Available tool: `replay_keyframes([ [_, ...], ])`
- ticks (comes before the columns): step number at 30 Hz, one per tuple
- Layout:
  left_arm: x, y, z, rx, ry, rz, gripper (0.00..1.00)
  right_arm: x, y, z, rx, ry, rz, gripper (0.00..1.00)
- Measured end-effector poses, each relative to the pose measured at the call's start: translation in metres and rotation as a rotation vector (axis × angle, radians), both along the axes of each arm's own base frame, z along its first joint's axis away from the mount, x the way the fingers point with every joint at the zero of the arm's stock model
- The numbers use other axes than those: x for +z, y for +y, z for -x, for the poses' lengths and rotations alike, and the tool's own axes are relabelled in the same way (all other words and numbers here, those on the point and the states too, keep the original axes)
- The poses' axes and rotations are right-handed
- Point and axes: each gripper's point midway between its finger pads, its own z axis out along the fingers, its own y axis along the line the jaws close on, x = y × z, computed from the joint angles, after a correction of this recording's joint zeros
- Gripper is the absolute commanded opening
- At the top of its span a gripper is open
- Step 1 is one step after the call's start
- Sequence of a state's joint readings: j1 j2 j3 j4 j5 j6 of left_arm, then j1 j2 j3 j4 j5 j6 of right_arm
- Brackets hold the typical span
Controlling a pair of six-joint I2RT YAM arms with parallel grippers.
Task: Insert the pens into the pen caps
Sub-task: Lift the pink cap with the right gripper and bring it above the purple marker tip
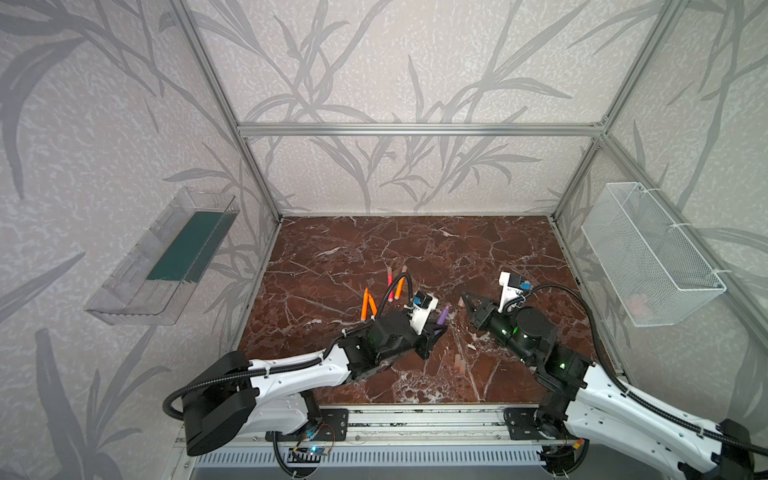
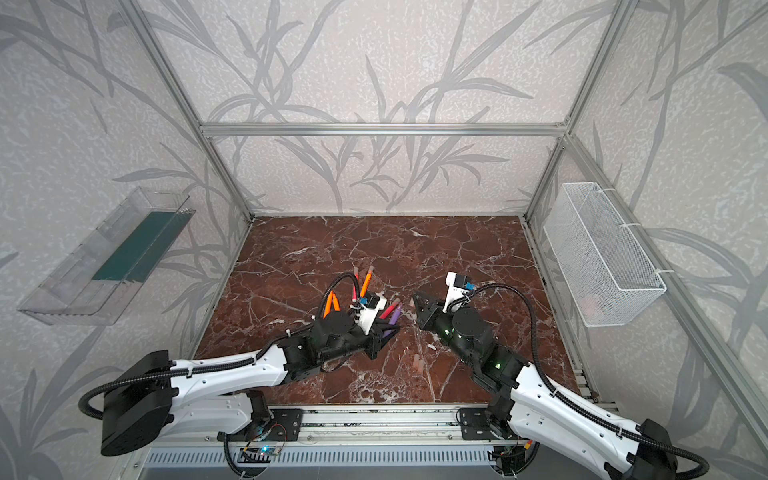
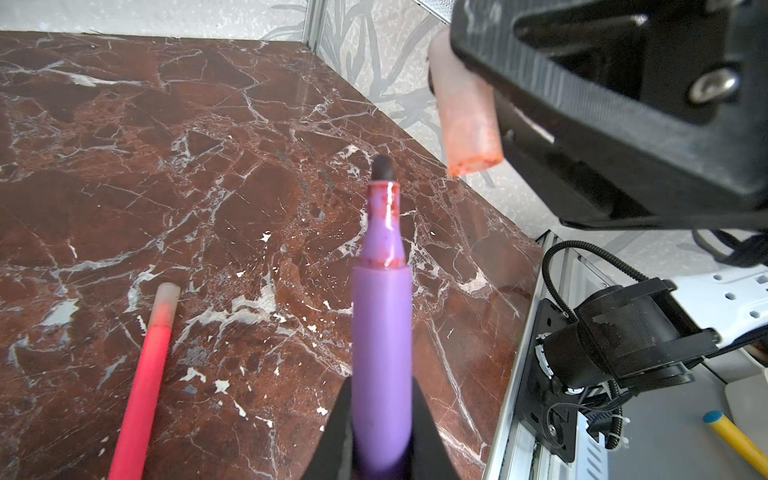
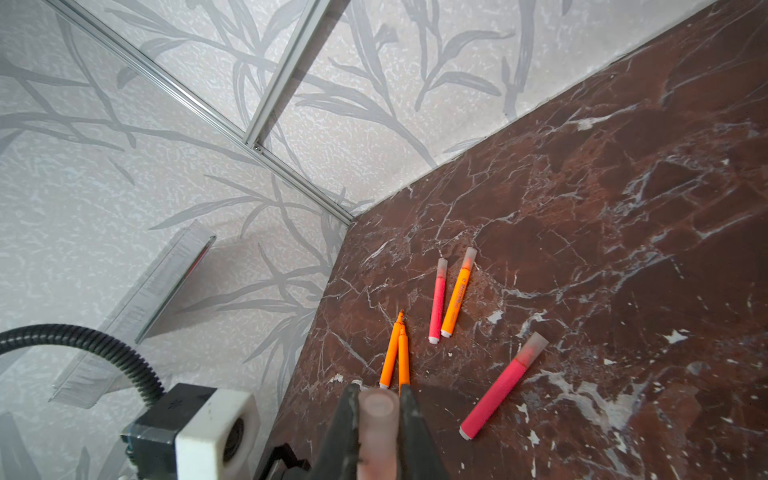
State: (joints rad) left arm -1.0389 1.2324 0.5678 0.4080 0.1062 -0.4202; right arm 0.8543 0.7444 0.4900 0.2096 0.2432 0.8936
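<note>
Above the marble table (image 1: pixel 436 249), the left gripper (image 3: pixel 381 388) clamps a purple pen (image 3: pixel 381 324), its bare dark tip aimed toward a pale cap (image 3: pixel 465 112) pinched in the closed right gripper (image 4: pixel 379 399), the two just apart. Farther back on the table lie three capped pens (image 4: pixel 500 386) (two red, one orange) and two uncapped orange pens (image 4: pixel 394 353) in a narrow V. Two loose caps (image 1: pixel 459 363) rest nearer the front edge.

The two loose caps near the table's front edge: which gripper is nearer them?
Left. The left gripper, holding the purple pen, is just behind and left of the loose caps; the right gripper, gripping one cap, is farther back.
</note>
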Motion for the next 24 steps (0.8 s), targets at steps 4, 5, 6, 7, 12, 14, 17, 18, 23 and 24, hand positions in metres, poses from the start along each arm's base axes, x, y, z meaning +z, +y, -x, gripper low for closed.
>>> replay_keyframes([
  [4, 0.002, -0.001, 0.001, -0.003, -0.005, 0.007, 0.00, 0.001, 0.005, -0.002, 0.013, -0.003, -0.012, 0.11],
  [5, 0.002, -0.002, 0.001, -0.005, -0.005, 0.009, 0.00, 0.000, 0.007, -0.002, 0.017, 0.000, -0.013, 0.11],
  [6, 0.003, -0.002, 0.002, -0.006, -0.006, 0.010, 0.00, -0.001, 0.008, -0.002, 0.018, 0.003, -0.012, 0.11],
  [7, 0.003, -0.002, 0.002, -0.006, -0.007, 0.011, 0.00, -0.001, 0.009, -0.003, 0.019, 0.003, -0.014, 0.11],
  [12, 0.003, -0.003, 0.003, -0.011, -0.006, 0.012, 0.00, -0.002, 0.013, -0.005, 0.026, 0.007, -0.022, 0.11],
  [14, 0.002, -0.003, 0.003, -0.008, -0.007, 0.010, 0.00, -0.003, 0.013, -0.005, 0.025, 0.008, -0.022, 0.11],
  [17, 0.000, -0.003, 0.002, -0.005, -0.004, 0.006, 0.00, -0.005, 0.014, -0.006, 0.025, 0.014, -0.016, 0.11],
  [18, 0.000, -0.003, 0.002, -0.004, -0.004, 0.006, 0.00, -0.006, 0.014, -0.006, 0.025, 0.015, -0.015, 0.11],
  [23, 0.001, -0.003, 0.002, -0.004, -0.005, 0.006, 0.00, -0.005, 0.012, -0.008, 0.012, 0.012, -0.016, 0.11],
  [24, 0.001, -0.003, 0.002, -0.004, -0.005, 0.006, 0.00, -0.005, 0.012, -0.008, 0.009, 0.010, -0.017, 0.11],
])
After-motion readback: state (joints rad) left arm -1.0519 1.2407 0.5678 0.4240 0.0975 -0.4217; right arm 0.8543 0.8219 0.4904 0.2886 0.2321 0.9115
